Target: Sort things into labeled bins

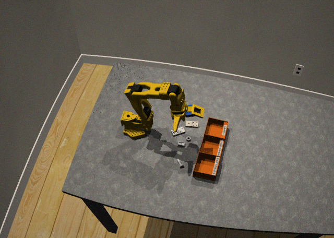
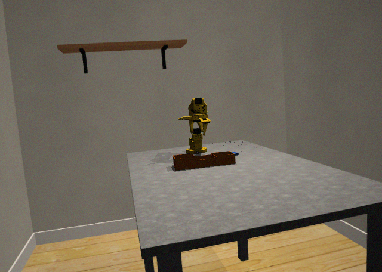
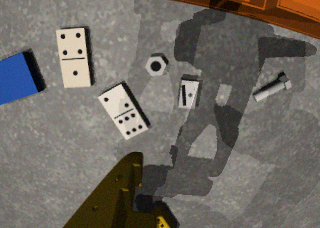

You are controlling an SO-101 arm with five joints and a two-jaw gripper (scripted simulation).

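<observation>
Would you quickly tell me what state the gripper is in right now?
Gripper: jaws fully open, holding nothing, poised above the nearer domino.

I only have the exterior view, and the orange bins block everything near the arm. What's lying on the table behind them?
Observer: A straight domino, an angled domino, a hex nut, a bolt, a small grey block and a blue piece, all outside the bins.
Operator: Where's the gripper over all that?
Observer: The gripper points down over the angled domino, open and holding nothing.
Operator: Which bin takes dominoes?
Observer: The end bin nearest the straight domino carries the GAMES label; the opposite end carries the BATTERIES label.
</observation>
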